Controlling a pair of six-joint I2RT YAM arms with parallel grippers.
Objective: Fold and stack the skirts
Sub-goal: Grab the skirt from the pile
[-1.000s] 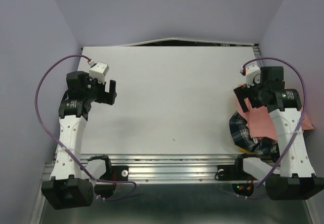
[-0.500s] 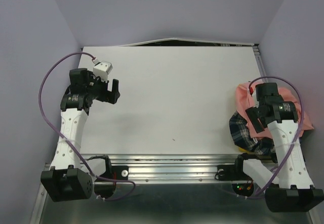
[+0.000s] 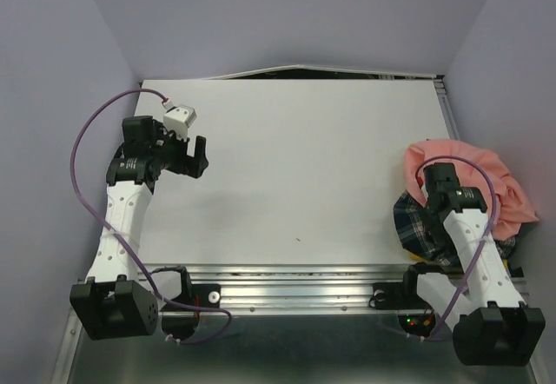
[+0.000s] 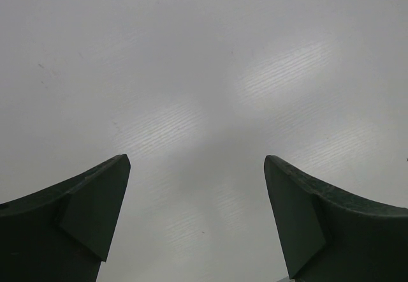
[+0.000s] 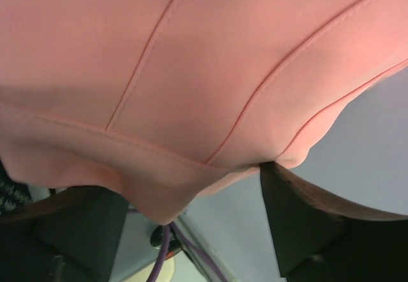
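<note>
The salmon-pink skirt (image 3: 473, 165) lies bunched at the table's right edge, partly on top of the dark plaid skirt (image 3: 413, 224), which is crumpled at the near right. My right gripper (image 3: 434, 189) is down at the pile's left side, between the two skirts. In the right wrist view it (image 5: 191, 186) is open, and the pink skirt (image 5: 191, 65) fills the view above and hangs between the fingers. My left gripper (image 3: 196, 155) hovers open and empty over the table's left side; in the left wrist view it (image 4: 196, 159) has only bare table under it.
The white table (image 3: 295, 167) stretches between the arms. Purple cables (image 3: 87, 132) loop from each wrist. Grey walls close in on the left, back and right. A metal rail (image 3: 295, 284) runs along the near edge.
My right arm has swung down and back toward its base, dropping the gripper onto the skirt pile and uncovering the pink skirt. My left gripper has edged slightly right.
</note>
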